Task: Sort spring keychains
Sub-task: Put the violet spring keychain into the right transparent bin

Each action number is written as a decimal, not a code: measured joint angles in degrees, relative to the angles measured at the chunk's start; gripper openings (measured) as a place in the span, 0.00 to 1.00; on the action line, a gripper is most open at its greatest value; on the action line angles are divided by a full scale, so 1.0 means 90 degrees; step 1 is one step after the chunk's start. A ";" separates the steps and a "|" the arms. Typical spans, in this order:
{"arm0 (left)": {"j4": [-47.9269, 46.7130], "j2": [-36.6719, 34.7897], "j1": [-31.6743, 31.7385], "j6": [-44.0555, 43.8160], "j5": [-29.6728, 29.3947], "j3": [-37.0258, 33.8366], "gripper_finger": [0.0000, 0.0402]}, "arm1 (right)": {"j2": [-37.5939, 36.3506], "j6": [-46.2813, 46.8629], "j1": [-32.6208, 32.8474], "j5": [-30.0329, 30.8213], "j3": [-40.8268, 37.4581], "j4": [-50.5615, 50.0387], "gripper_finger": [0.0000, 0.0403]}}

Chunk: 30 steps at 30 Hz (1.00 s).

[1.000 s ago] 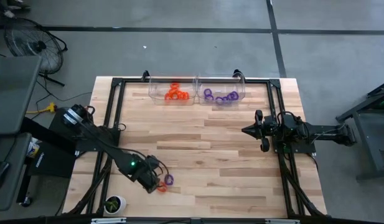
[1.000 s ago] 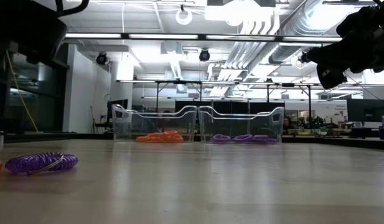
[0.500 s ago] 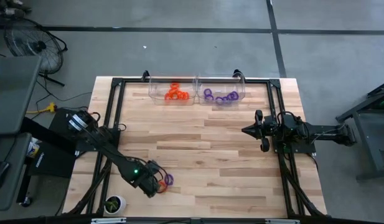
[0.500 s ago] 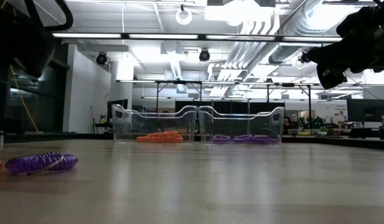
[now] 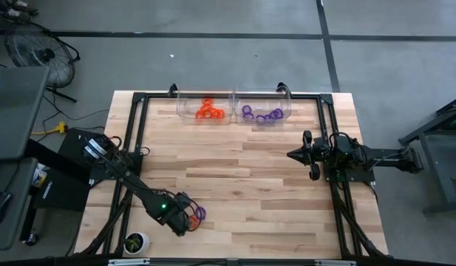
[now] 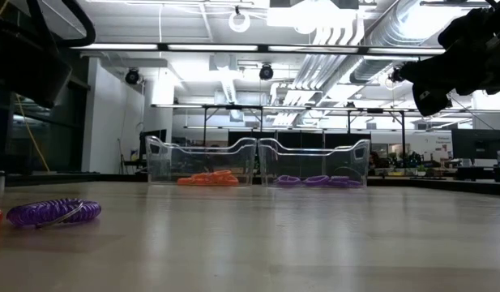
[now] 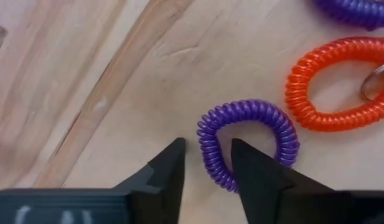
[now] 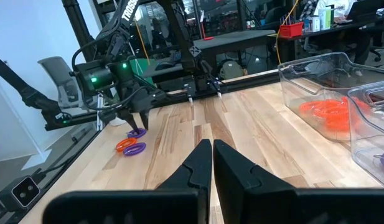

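Observation:
Three spring keychains lie flat near the table's near-left corner: a purple one (image 7: 285, 134), an orange-red one (image 7: 295, 87) and a second purple one (image 7: 353, 9). In the high view they show as a small cluster (image 5: 199, 214). My left gripper (image 7: 207, 143) is open over the first purple loop. One finger stands outside the ring and one inside it, astride one side of the coil (image 7: 210, 165). My right gripper (image 8: 211, 149) is shut and waits over the table's right side (image 5: 290, 154). Other keychains lie in two clear bins. My left gripper comes from above, pointing down, with its fingers (image 7: 173, 162) on either side of the purple loop's coil (image 7: 210, 165). I cannot tell whether they touch it. The loop lies flat on the table.
Two clear bins stand side by side at the far edge. The left one (image 5: 205, 109) holds orange-red loops and the right one (image 5: 262, 112) holds purple loops. A black frame (image 5: 135, 133) runs along the table's sides. A small white pot (image 5: 136, 241) sits at the near-left corner.
My left gripper has come down a little toward the keychains near the near edge. The keychains have stayed where they were.

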 joint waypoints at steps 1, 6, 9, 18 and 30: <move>0.0019 0.0004 0.0001 0.0047 0.0025 -0.0002 0.28 | 0.0002 0.0000 -0.0001 0.0000 -0.0001 -0.0002 0.03; 0.0048 0.0013 0.0001 0.0319 0.0071 -0.0007 0.12 | 0.0002 0.0000 0.0000 0.0000 0.0001 -0.0002 0.03; 0.0043 0.0018 0.0001 0.0503 0.0068 -0.0012 0.05 | 0.0000 0.0000 -0.0001 0.0000 0.0001 -0.0002 0.03; -0.0007 -0.0081 0.0003 0.0793 0.0020 -0.0024 0.01 | 0.0000 0.0000 -0.0001 0.0000 -0.0001 0.0000 0.03; -0.0667 -0.1156 0.0169 0.0797 -0.0917 -0.0061 0.00 | 0.0001 0.0000 0.0001 0.0000 0.0000 0.0000 0.03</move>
